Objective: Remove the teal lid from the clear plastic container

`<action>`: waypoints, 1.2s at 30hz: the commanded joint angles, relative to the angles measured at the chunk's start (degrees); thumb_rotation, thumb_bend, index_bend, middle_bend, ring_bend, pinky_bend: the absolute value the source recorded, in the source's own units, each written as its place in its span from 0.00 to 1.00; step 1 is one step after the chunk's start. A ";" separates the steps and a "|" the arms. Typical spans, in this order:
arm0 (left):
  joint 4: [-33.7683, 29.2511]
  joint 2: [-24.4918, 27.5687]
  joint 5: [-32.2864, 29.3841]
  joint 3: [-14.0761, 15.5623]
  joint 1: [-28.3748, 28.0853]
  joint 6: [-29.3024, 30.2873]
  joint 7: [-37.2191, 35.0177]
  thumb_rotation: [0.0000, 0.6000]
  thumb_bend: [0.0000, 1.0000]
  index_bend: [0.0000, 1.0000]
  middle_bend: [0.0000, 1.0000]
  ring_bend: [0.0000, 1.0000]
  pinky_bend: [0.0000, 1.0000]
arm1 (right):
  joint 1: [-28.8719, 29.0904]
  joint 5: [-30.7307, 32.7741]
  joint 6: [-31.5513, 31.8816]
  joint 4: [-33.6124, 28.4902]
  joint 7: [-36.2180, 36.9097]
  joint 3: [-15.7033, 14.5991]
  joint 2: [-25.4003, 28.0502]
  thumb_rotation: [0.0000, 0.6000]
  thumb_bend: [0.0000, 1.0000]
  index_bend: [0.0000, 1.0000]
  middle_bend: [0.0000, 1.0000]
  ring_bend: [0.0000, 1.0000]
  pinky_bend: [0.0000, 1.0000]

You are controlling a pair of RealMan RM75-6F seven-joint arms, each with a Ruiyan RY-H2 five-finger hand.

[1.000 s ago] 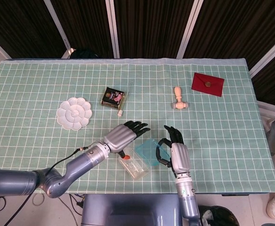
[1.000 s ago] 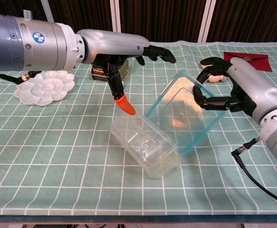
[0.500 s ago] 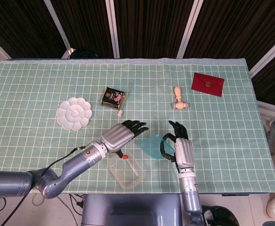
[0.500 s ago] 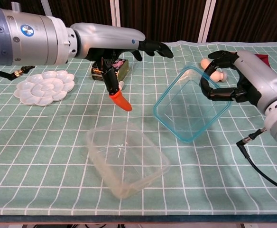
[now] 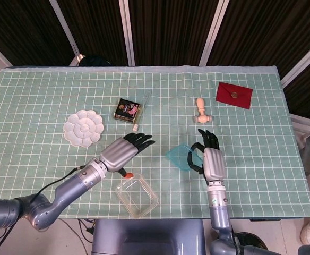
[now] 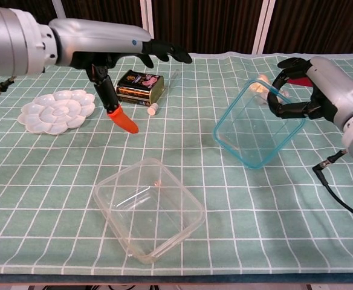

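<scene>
The teal-rimmed lid (image 5: 178, 156) hangs tilted above the cloth, off the box, and my right hand (image 5: 213, 161) grips its right edge. In the chest view the lid (image 6: 253, 130) stands nearly on edge, with the right hand (image 6: 301, 92) curled round its upper right side. The clear plastic container (image 5: 137, 195) lies uncovered and upright near the table's front edge, also seen low in the chest view (image 6: 147, 209). My left hand (image 5: 122, 151) hovers above and behind it, fingers stretched out flat and holding nothing. Its orange-tipped thumb (image 6: 123, 121) points down.
A white flower-shaped palette (image 5: 83, 127) lies at the left. A black box (image 5: 128, 110) with a small white tube (image 5: 136, 127) sits behind the left hand. A wooden stamp (image 5: 201, 111) and a red envelope (image 5: 234, 94) lie at the back right.
My right hand has carried the lid back and to the right, away from the container. The container dropped flat and slid toward the front edge. My left hand drew back to the left.
</scene>
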 commanded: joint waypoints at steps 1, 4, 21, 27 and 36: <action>-2.13 2.71 1.82 0.64 2.31 2.20 -1.15 1.00 0.00 0.00 0.00 0.00 0.11 | 1.49 2.66 -1.80 3.24 -1.34 1.94 0.09 1.00 0.61 0.64 0.11 0.00 0.00; -3.66 5.43 3.72 1.49 4.39 3.96 -1.72 1.00 0.00 0.00 0.00 0.00 0.11 | 3.04 7.52 -4.27 5.56 -5.54 3.98 0.52 1.00 0.57 0.19 0.01 0.00 0.00; -8.46 13.40 12.71 5.63 17.58 17.49 -4.96 1.00 0.00 0.00 0.00 0.00 0.11 | 0.51 15.94 -2.21 -7.46 -15.49 7.55 14.00 1.00 0.39 0.00 0.00 0.00 0.00; -9.30 15.74 20.02 11.26 27.79 28.02 -5.45 1.00 0.00 0.00 0.00 0.00 0.10 | -7.01 8.65 -1.91 -18.16 -10.50 0.49 26.39 1.00 0.36 0.00 0.00 0.00 0.00; 1.40 14.91 28.56 18.18 43.68 42.82 -10.73 1.00 0.00 0.00 0.00 0.00 0.10 | -17.40 -4.22 2.23 -23.11 2.96 -9.07 41.66 1.00 0.35 0.00 0.00 0.00 0.00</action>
